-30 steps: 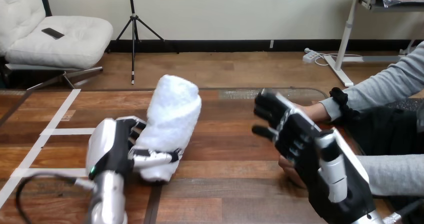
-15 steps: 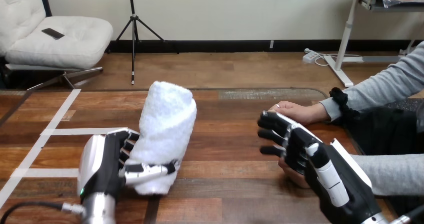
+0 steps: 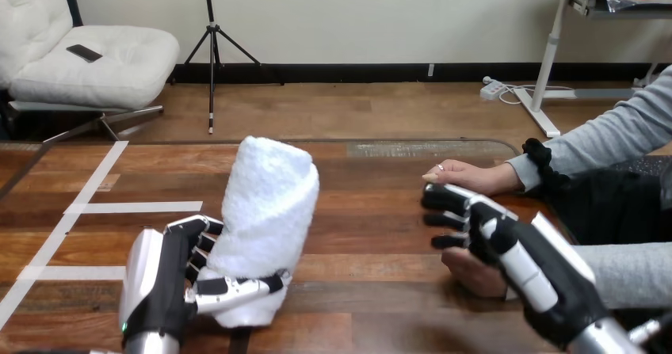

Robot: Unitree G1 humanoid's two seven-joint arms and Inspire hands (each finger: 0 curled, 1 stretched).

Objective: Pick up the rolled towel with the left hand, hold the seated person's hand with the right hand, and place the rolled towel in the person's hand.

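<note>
Now right hand [image 3: 517, 253] lower, rolled towel [image 3: 265, 211] straighter

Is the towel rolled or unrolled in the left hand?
Rolled: the towel is a tight white cylinder, with the left hand curled round its lower end.

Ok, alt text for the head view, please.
The robot's left hand grips a rolled white terry towel, upright over a brown wooden table. Its open right hand is over the person's nearer hand; the person's farther hand rests on the table.
</note>
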